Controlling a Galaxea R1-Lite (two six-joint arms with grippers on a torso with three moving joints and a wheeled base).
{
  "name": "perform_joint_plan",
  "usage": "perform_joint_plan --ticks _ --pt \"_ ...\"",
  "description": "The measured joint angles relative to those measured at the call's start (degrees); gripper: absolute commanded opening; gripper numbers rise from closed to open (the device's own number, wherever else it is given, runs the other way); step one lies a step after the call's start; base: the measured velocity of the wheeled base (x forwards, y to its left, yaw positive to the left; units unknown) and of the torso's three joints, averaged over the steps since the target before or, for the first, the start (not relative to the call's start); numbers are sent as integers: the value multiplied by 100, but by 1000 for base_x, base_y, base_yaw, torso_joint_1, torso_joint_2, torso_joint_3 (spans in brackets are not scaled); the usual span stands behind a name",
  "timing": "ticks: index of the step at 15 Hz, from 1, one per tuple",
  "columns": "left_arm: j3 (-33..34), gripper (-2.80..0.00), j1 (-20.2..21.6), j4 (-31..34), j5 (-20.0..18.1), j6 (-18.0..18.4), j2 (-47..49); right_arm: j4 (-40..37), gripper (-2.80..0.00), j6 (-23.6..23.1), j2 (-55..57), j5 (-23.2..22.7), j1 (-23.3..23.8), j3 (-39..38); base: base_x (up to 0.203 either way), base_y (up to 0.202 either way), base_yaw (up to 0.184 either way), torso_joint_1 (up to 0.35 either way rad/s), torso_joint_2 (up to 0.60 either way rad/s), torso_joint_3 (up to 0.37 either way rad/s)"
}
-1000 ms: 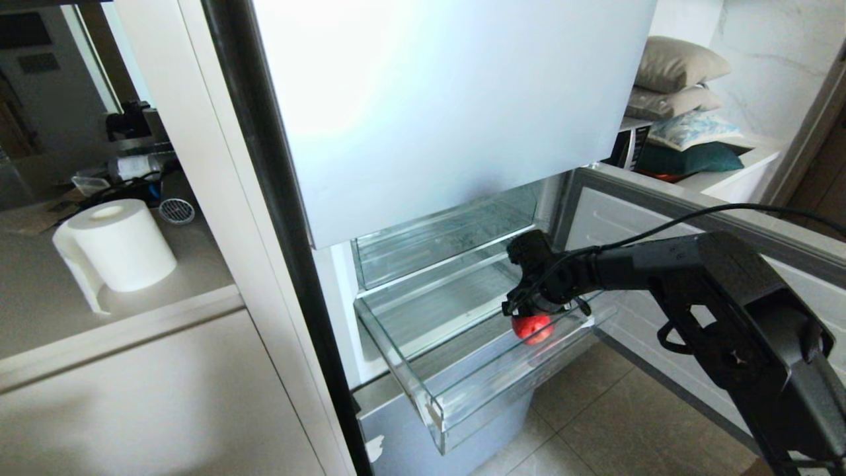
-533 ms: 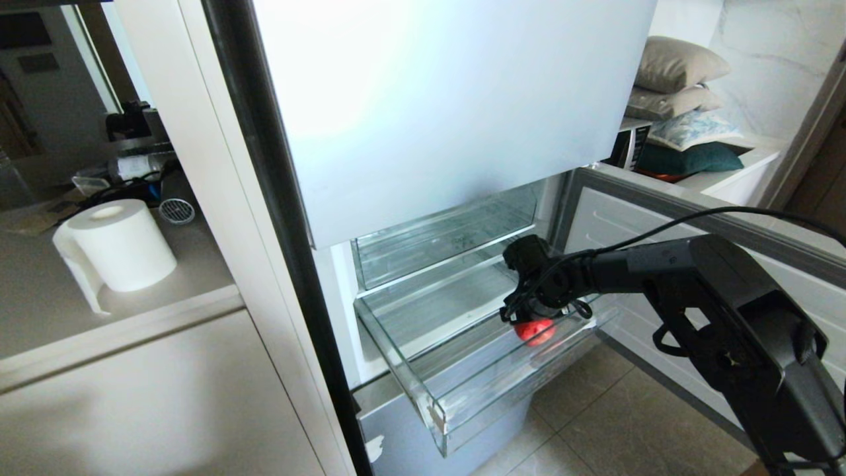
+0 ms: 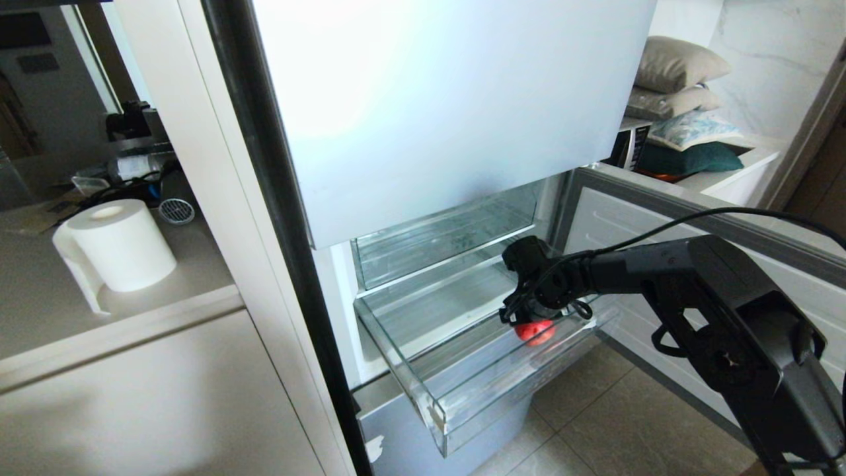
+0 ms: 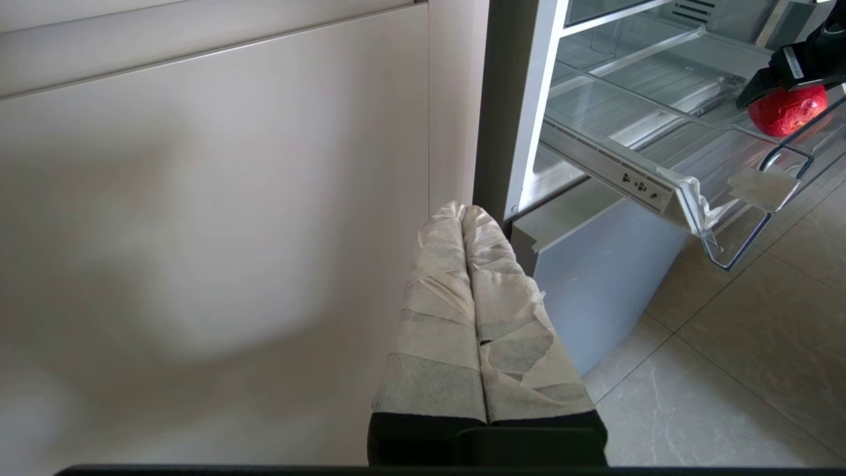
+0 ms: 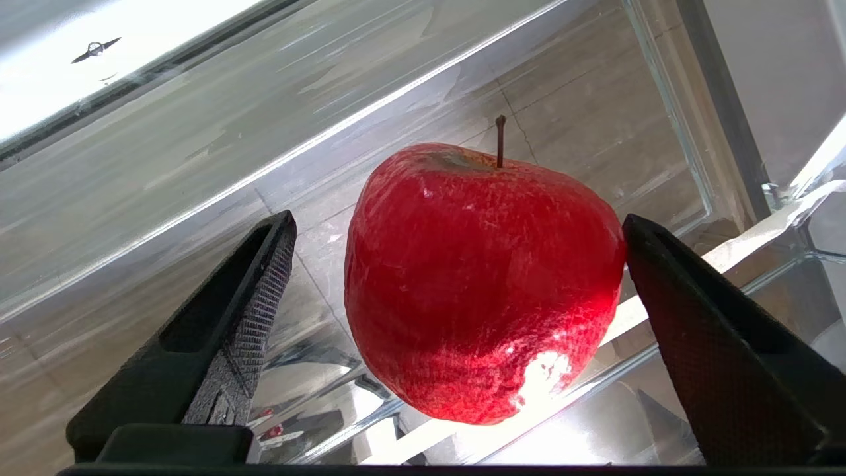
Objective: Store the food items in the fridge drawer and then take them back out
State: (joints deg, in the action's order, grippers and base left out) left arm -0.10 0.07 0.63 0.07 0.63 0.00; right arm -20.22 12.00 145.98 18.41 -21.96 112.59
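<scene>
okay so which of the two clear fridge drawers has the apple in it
The lower drawer, the one pulled out toward the floor. The red apple sits in it under the right gripper; the upper drawer holds no apple.

Daylight washes the fridge door [image 3: 449, 99] into white glare in the head view. A soft shadow blotches the cabinet front [image 4: 198, 198]. The apple [image 5: 482, 284] is sharp, backlit, with a bright hotspot underneath.
</scene>
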Motion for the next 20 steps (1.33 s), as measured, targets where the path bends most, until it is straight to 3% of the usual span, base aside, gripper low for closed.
perform_joint_plan --ticks 7,14,18,20 --pt "0 -280 0 0 0 0 0 108 -280 -7 7 27 0 6 0 0 0 0 0 0" --pt "0 -280 -2 -1 0 0 0 1399 -280 -96 -72 30 -39 9 0 0 0 0 0 0" --pt "0 -280 0 0 0 0 0 1424 -280 -33 -408 75 -72 -49 0 0 0 0 0 0" --pt "0 -280 0 0 0 0 0 1414 -280 -24 -720 340 -128 -98 0 0 0 0 0 0"
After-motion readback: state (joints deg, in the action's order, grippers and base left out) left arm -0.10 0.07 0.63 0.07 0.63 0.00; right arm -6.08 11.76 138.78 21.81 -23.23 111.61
